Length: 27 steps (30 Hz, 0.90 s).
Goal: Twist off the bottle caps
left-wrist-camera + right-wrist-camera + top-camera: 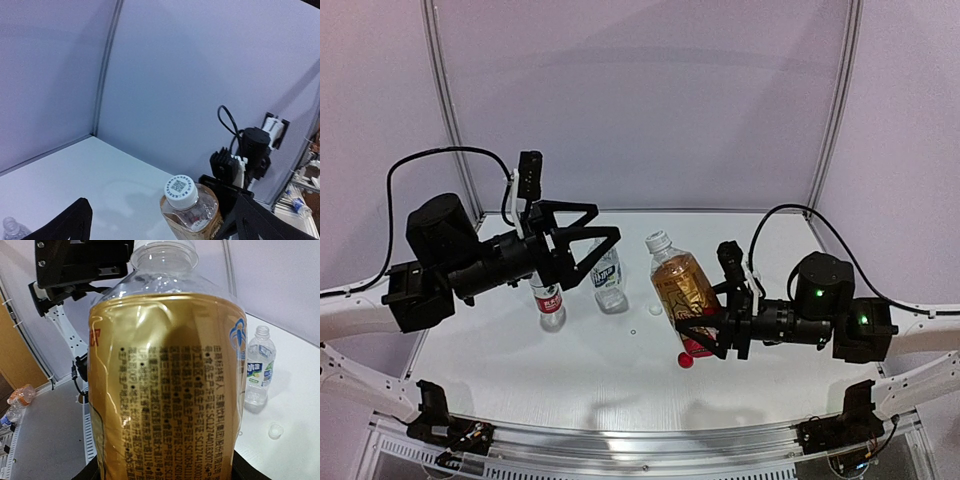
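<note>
White cap (181, 190): seated on the tilted amber bottle (682, 285), mid-table. Judged small, hard and light. Best pinched across its rim, as the flat top looks slick. The bottle is thin-walled and its label is dented, so it would likely buckle under a hard squeeze. The amber is its label; the bottle looks empty.

Right gripper (708, 325): clamped on the bottle's lower body.

Left gripper (590, 238): spread wide, empty, clear of the cap.

Green-blue bottle (259, 367): uncapped, fill unclear.

Red cap (686, 360): loose on the table (520, 370).
</note>
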Motion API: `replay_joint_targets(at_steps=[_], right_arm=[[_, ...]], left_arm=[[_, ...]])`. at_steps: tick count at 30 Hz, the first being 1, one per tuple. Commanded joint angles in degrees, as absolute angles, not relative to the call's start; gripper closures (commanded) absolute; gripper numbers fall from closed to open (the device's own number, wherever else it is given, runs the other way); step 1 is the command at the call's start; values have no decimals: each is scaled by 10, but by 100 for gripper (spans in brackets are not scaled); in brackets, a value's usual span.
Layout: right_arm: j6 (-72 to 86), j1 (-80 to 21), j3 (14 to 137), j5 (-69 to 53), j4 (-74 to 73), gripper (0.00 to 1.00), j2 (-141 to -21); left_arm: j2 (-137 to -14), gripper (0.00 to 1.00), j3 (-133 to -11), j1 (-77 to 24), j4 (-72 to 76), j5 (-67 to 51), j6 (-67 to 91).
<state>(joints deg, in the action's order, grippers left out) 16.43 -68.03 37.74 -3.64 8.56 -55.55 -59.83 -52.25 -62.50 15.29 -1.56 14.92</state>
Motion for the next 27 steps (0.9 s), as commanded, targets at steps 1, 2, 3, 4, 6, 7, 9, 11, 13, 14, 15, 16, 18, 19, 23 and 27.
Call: replay_joint_targets(at_steps=[1,2,3,4,6,7,9,11,13,14,15,16,18,19,23,27], right_arm=[[171,-680,362,-117,130,100,-531],[173,-680,360,-129,134,100,-529],[175,-680,360,-140,136,100,-527],[176,-680,361,-148,136,100,-527],[177,-680,363,-156,134,99,-526],[175,-680,363,-159,134,100,-526],[176,-679,363,-166,136,100,-529],[176,-679,363,-171,140,100,-532],[177,-679,364,-169,139,100,-534],[176,-680,363,-169,139,100,-536],[175,-679,364,-171,138,100,-536],[175,-679,365,-172,138,100,-537],[175,-680,366,-173,138,100,-539],[175,-680,367,-174,137,100,-540],[174,-679,372,-176,132,100,-548],[174,-680,374,-177,129,100,-551]], left_arm=[[-614,6,-520,-615,200,-195,135],[-620,8,-526,-616,203,-210,136],[-628,10,-530,-616,207,-223,139],[-635,11,-534,-615,210,-234,141],[-649,12,-543,-615,220,-249,147],[-657,12,-548,-615,221,-253,150],[-669,14,-559,-615,222,-264,152],[-681,16,-570,-614,221,-272,153],[-691,19,-578,-615,221,-273,155],[-694,21,-579,-615,223,-272,156],[-698,22,-581,-615,225,-272,157],[-700,24,-584,-614,226,-271,157],[-705,27,-589,-614,224,-271,158],[-709,29,-592,-615,225,-270,158],[-720,40,-602,-614,222,-270,159],[-728,54,-611,-615,217,-273,160]])
